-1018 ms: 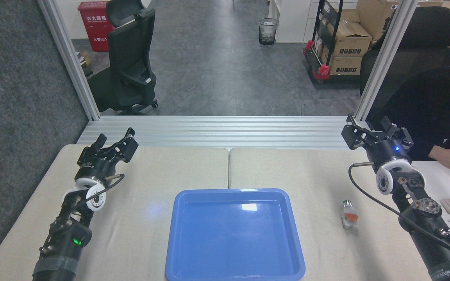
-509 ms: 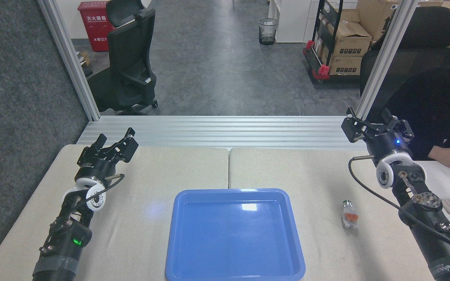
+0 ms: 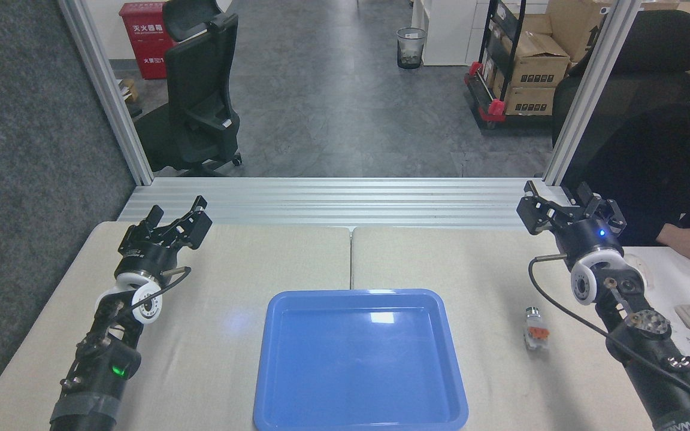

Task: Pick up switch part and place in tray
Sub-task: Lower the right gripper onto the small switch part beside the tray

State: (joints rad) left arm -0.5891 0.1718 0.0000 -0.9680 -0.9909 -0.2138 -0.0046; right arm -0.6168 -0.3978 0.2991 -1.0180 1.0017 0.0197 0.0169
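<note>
Blue glossy plastic tray sat empty; small white orange-insert switch part lay at its 3 o'clock, nearer right gripper; both it and left gripper gaped, holding nothing.

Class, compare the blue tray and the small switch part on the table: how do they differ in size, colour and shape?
Size: the tray is far larger than the switch part.
Colour: the tray is one glossy blue; the switch part is white and clear with an orange-red insert and a silver cap.
Shape: the tray is a shallow rimmed rectangle, nothing in it; the switch part is a small block with a round end.
Both rest on the table, apart.
</note>
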